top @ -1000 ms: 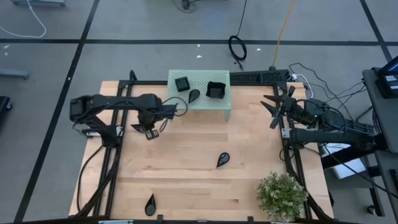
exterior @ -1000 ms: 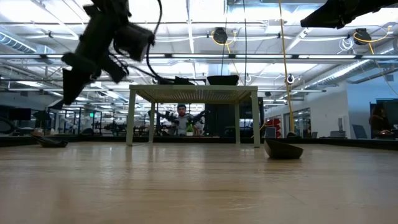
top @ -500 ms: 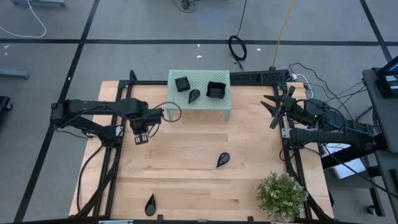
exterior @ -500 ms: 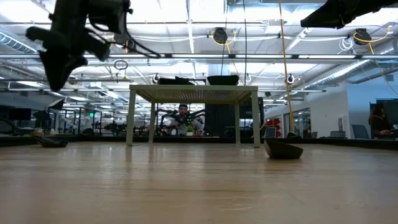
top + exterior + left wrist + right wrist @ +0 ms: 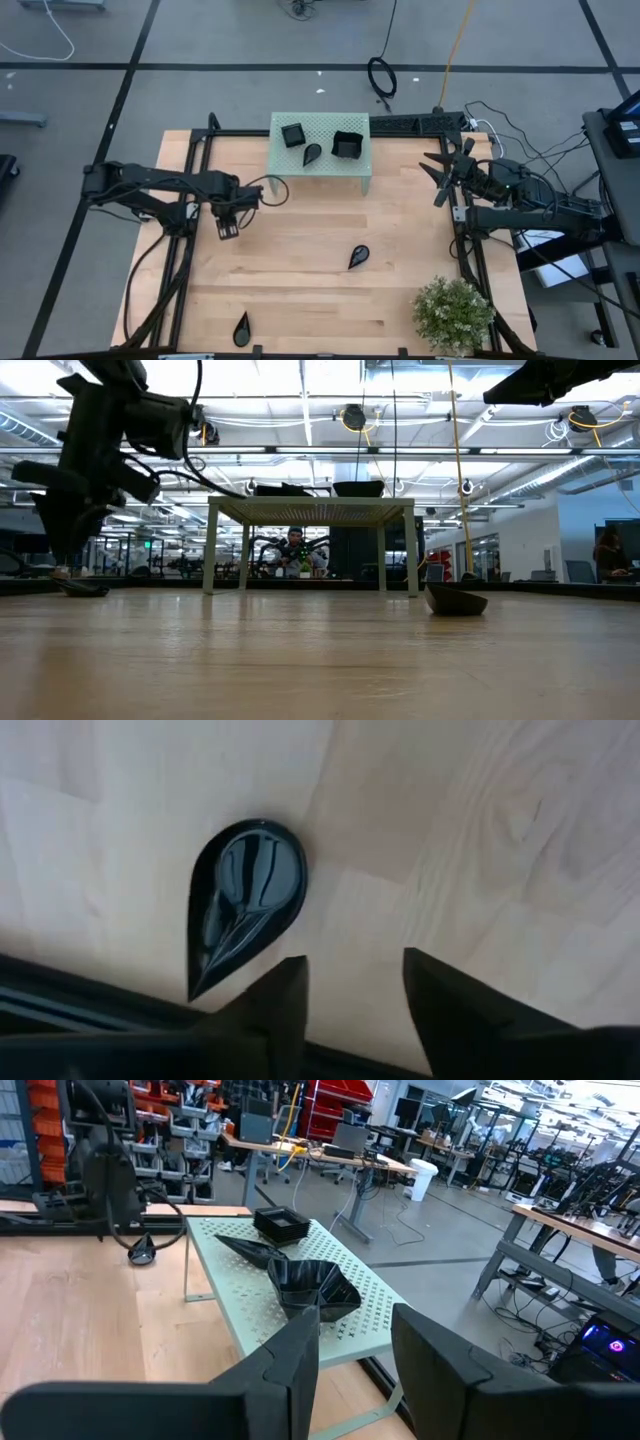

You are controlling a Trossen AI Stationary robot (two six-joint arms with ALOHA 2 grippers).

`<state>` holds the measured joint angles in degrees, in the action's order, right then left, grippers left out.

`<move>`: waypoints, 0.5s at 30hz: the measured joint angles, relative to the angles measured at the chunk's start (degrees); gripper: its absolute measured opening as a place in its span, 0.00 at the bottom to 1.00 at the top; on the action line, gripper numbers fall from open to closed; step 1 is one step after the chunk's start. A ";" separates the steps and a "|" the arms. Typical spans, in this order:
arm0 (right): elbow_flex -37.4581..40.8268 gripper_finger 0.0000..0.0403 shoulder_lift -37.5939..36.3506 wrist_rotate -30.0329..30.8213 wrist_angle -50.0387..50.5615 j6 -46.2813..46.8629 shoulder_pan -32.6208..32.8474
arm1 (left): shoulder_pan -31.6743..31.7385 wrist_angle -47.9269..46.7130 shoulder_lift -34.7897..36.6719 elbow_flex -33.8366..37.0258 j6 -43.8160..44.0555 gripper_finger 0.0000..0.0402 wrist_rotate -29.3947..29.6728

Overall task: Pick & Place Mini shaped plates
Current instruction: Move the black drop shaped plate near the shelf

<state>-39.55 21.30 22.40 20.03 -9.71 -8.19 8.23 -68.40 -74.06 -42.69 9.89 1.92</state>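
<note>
A black teardrop mini plate (image 5: 245, 900) lies flat on the wood by the dark left rail; it also shows at the left of the low view (image 5: 85, 588). My left gripper (image 5: 355, 960) (image 5: 228, 228) hangs open just above and beside it, fingers pointing down, touching nothing. Three mini plates sit on the pale green stand (image 5: 320, 172): a square one (image 5: 292, 134), a teardrop (image 5: 312, 153) and a wavy one (image 5: 347, 145). Two more teardrops (image 5: 358, 256) (image 5: 241, 328) lie on the table. My right gripper (image 5: 438, 178) (image 5: 350, 1360) waits open and level at the right.
A potted plant (image 5: 455, 312) stands at the near right corner. Black frame rails (image 5: 185, 250) run along the table's left and right sides. A cable loop (image 5: 275, 185) hangs off the left arm near the stand's left leg. Bare wood lies in the table's middle.
My left gripper has drawn back from beside the stand toward the table's left edge and has sunk lower, coming over the teardrop plate by the left rail. The plates have kept their places.
</note>
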 joint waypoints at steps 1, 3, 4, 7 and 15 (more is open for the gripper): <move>0.00 0.29 0.00 0.01 -0.01 0.01 0.00 | 0.02 0.46 -0.30 0.22 0.32 0.44 -0.28; 0.00 0.29 -0.01 0.00 0.00 0.00 0.00 | 0.02 1.32 -0.70 0.56 1.30 0.48 -0.42; 0.00 0.29 0.00 0.00 0.00 0.00 0.00 | 0.02 1.85 -0.89 0.56 1.95 0.49 -0.38; 0.00 0.29 0.00 0.01 0.00 -0.01 0.00 | 0.05 4.18 -2.00 0.61 4.61 0.50 -0.14; 0.00 0.29 0.00 -0.01 0.00 -0.01 0.00 | 5.02 7.02 -7.22 0.59 17.23 0.47 4.32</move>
<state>-39.55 21.30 22.39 20.03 -9.72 -8.19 13.25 -61.38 -81.29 -42.11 27.12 6.24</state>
